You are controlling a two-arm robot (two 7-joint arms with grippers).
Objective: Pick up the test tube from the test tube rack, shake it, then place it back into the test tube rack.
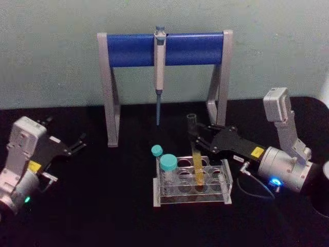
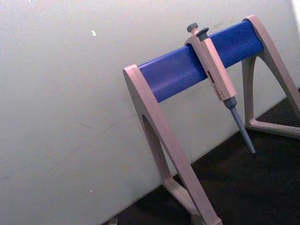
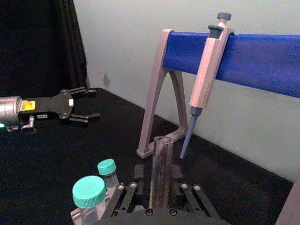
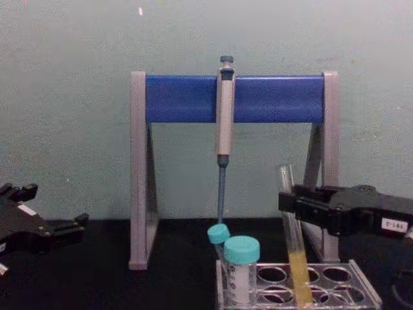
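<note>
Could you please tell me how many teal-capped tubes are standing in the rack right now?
2. The larger teal-capped tube stands at the test tube rack's left front; the smaller teal-capped tube stands just behind it, farther left. None seems hidden.

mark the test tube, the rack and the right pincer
test tube point(image 1: 198, 167): head view, liquid-filled lower part.
test tube rack point(image 1: 227, 181): head view, right end wall.
right pincer point(image 4: 289, 199): chest view, fingertips at the tube.
</note>
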